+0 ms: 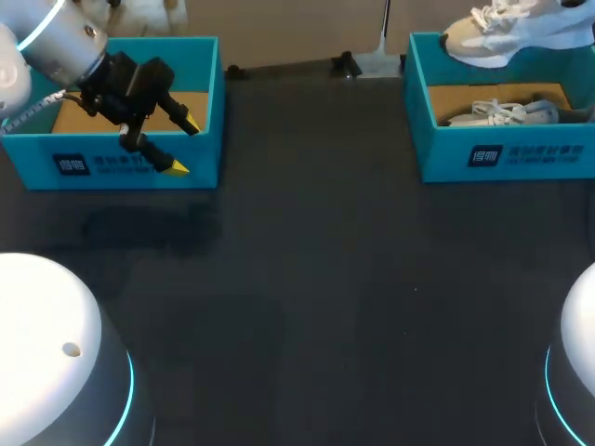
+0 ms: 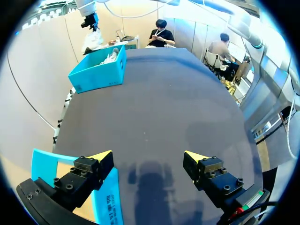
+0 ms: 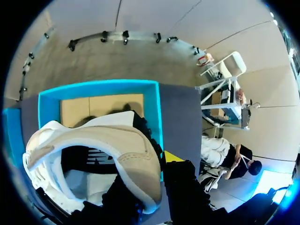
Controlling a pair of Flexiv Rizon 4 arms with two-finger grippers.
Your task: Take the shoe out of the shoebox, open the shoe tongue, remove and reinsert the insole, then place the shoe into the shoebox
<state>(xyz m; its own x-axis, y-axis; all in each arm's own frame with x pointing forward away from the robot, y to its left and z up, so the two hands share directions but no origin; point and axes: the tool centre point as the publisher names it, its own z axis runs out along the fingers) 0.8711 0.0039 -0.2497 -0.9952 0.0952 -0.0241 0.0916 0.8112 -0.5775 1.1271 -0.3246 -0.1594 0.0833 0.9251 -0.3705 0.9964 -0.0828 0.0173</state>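
Note:
A beige and white shoe [image 1: 507,32] hangs above the right blue shoebox [image 1: 507,158], at the table's far right. In the right wrist view my right gripper [image 3: 151,174] is shut on the shoe [image 3: 126,145], pinching its heel wall, with the shoebox [image 3: 152,105] beneath. A second shoe [image 1: 507,113] with white laces lies inside that box. My left gripper [image 1: 183,146] stands open over the front wall of the left blue box [image 1: 200,102]. Nothing is between its fingers [image 2: 101,158]. The left wrist view shows the right shoebox [image 2: 98,70] far ahead.
The left blue box holds only its brown cardboard floor [image 1: 70,116]. The dark tabletop [image 1: 316,279] stretches between the two boxes. My arms' white bases [image 1: 46,344] fill the near corners.

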